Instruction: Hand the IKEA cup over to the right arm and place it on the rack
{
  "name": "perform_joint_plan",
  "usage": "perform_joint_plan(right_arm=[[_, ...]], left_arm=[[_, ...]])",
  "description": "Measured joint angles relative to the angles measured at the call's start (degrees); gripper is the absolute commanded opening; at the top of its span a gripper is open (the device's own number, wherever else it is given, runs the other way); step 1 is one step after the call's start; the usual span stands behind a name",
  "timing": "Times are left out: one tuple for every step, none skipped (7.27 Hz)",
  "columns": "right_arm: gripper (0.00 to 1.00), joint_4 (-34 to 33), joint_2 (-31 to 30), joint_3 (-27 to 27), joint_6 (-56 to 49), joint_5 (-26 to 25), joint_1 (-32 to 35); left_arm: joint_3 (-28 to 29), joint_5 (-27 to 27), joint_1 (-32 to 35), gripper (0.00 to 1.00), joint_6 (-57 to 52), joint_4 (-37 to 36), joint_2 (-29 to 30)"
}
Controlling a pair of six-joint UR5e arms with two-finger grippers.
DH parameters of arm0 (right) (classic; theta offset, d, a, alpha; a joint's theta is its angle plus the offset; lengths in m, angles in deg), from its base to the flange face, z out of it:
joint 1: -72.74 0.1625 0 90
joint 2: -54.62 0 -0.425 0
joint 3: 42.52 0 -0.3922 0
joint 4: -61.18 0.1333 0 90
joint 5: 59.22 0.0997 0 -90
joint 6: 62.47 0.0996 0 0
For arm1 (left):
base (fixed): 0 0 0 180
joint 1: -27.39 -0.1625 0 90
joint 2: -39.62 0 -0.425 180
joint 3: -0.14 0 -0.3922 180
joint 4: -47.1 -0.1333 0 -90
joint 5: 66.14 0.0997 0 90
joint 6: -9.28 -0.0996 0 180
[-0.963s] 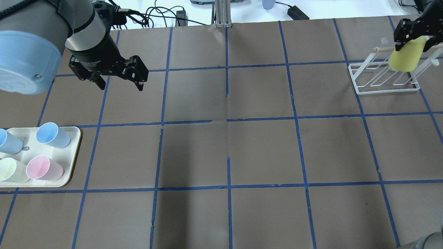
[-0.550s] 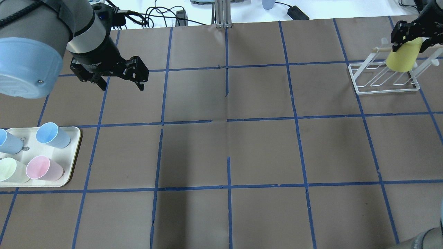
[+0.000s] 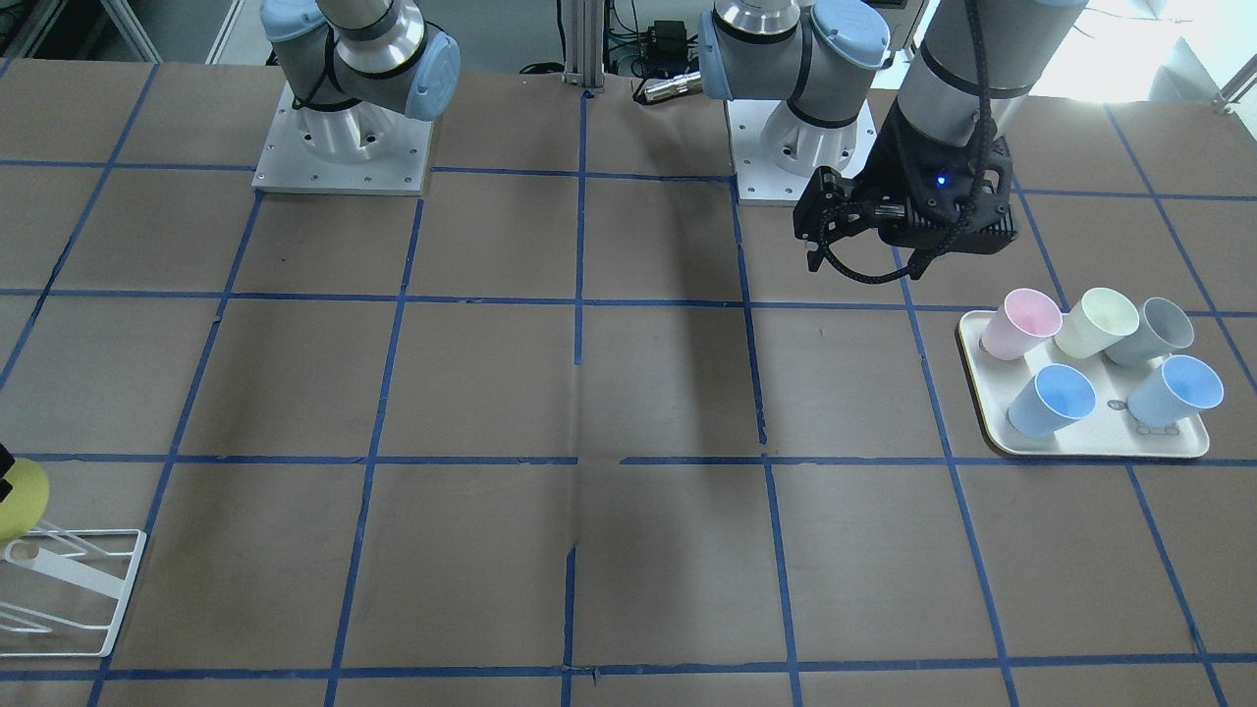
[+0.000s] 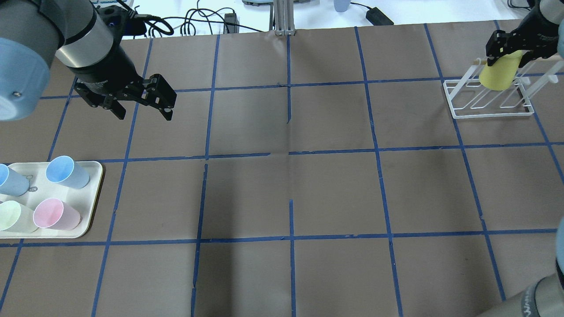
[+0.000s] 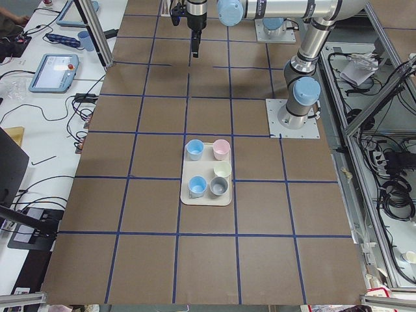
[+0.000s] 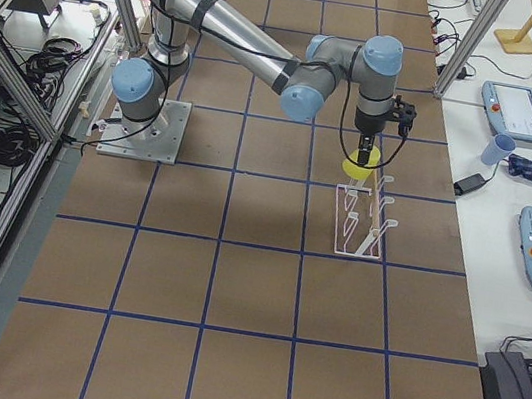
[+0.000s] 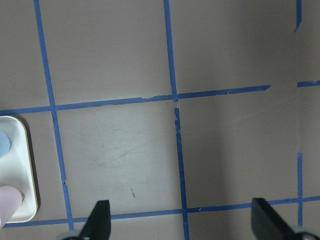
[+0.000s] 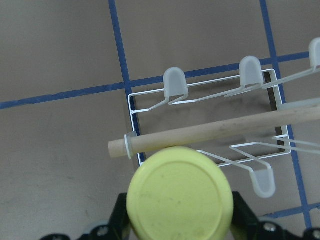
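Observation:
The yellow IKEA cup point(image 4: 497, 75) hangs mouth-down, tilted, in my right gripper point(image 4: 509, 52), which is shut on it near its closed base. It is over the far left part of the white wire rack point(image 4: 493, 116), next to the end of the rack's wooden rod point(image 8: 210, 132). The right wrist view shows the cup's base point(image 8: 179, 197) between the two fingers, with the rack's pegs point(image 8: 176, 82) beyond. I cannot tell whether the cup touches the rack. My left gripper point(image 4: 144, 115) is open and empty, high above the table at the far left, its fingertips point(image 7: 100, 217) wide apart.
A cream tray point(image 4: 94, 198) at the near left holds several cups: blue, pink, pale cream and grey point(image 3: 1149, 334). Cables and a metal post point(image 4: 282, 17) lie beyond the table's far edge. The brown table has a blue tape grid.
My right gripper has carried the yellow cup leftward and lower over the rack. My left gripper has stayed about where it was, still open.

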Motion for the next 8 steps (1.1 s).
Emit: perform_joint_plan(right_arm=[[0.90,0.0,0.2,0.1,-0.9,0.0,0.0],[0.99,0.0,0.2,0.1,-1.4,0.0,0.0],[1.00,0.0,0.1,0.1,-1.5,0.0,0.0],[1.00,0.2,-0.1,0.1,-1.6,0.0,0.0],[1.00,0.6,-0.5,-0.1,-1.6,0.0,0.0],[1.00,2.1,-1.6,-0.4,-1.7,0.0,0.1],[1.00,5.1,-3.6,-0.6,-1.6,-0.1,0.2],[1.00,9.2,-6.5,-0.8,-1.3,-0.1,0.3]], left_arm=[[0.0,-0.3,-0.1,1.00,-0.1,0.1,-0.1],[-0.1,-0.4,-0.2,1.00,-0.1,0.1,-0.2],[-0.2,-0.5,-0.2,1.00,-0.1,0.1,-0.2],[-0.3,-0.5,-0.2,1.00,0.0,0.0,-0.3],[-0.3,-0.4,-0.2,1.00,0.1,-0.2,-0.4],[-0.2,-0.1,-0.2,1.00,0.2,-0.4,-0.6],[0.1,0.1,-0.2,1.00,0.2,-0.6,-0.7],[0.3,0.3,-0.3,1.00,0.3,-1.0,-0.7]])
